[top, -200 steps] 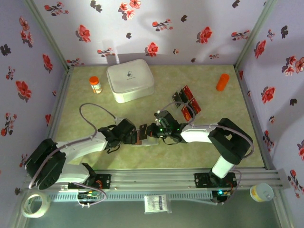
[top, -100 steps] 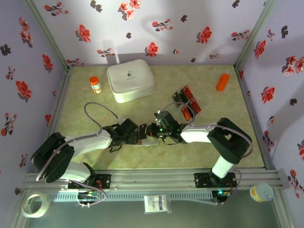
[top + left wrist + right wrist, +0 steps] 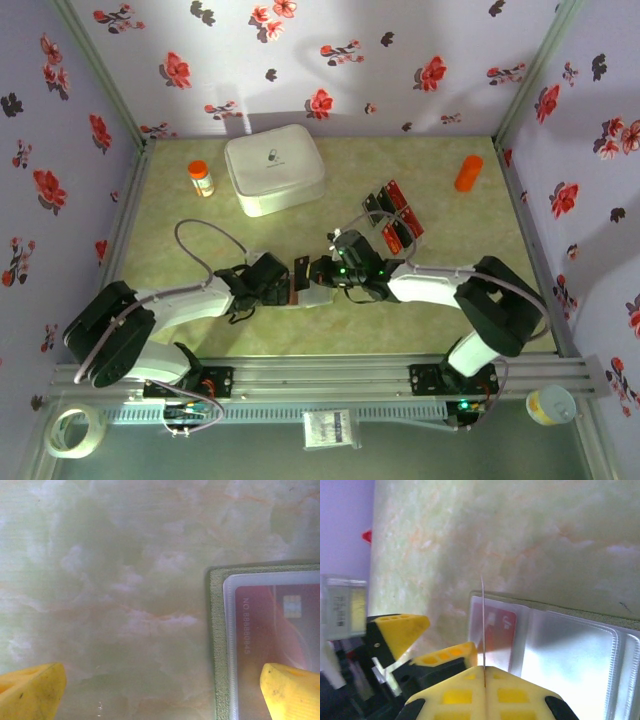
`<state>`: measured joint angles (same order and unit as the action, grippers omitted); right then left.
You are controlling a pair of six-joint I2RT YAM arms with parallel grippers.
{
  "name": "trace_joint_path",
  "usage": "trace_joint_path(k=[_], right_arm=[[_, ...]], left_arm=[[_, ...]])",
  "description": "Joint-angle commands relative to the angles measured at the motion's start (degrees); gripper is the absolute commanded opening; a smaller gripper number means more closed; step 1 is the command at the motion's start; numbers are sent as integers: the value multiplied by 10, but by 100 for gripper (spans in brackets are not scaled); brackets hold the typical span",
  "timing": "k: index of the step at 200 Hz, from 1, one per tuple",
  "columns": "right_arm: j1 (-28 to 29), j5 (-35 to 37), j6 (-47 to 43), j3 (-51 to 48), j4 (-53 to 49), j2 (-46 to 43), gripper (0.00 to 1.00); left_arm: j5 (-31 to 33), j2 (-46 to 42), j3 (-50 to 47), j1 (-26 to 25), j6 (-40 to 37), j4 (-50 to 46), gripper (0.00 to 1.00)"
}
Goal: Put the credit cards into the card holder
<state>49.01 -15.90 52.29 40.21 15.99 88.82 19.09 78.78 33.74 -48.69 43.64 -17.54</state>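
The card holder [image 3: 216, 645] lies open on the table, olive-green with clear pockets, and a red card [image 3: 275, 625] sits in one pocket. My right gripper [image 3: 484, 667] is shut on another credit card [image 3: 483, 625], seen edge-on and standing upright over the holder's left pocket [image 3: 497, 630]. My left gripper [image 3: 160, 695] is open just above the table, one yellow finger [image 3: 292, 690] over the holder's corner and the other finger [image 3: 30, 690] over bare table. From above, both grippers meet at the holder [image 3: 318, 297]. Several loose red and black cards [image 3: 398, 222] lie behind the right arm.
A big white rounded box [image 3: 273, 167] stands at the back left, with an orange-capped bottle [image 3: 201, 178] beside it. An orange cylinder [image 3: 468, 172] stands at the back right. Flowered walls close in the table on three sides.
The left arm's base link has swung and its gripper has edged down toward the holder. The right arm's elbow has shifted right, with the card still in its grip.
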Motion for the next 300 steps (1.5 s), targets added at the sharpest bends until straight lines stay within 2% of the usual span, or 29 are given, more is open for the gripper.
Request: trace_joint_path(k=[1,88,211,300], right_arm=[[-1,29,-8,-21,-13,-26,0],[0,52,34,-77,96,-17,0],[11,39,61,-85,156,36,0],[19,40,65,-104,165,39,0]], left_arm=[[13,-8,-19,-4,15,-23,100],[14,-15,-23,-4,15,-24,100],[14,-12,-19,-4,12,-23,100],[14,-13,-19,-4,13,-21,100]])
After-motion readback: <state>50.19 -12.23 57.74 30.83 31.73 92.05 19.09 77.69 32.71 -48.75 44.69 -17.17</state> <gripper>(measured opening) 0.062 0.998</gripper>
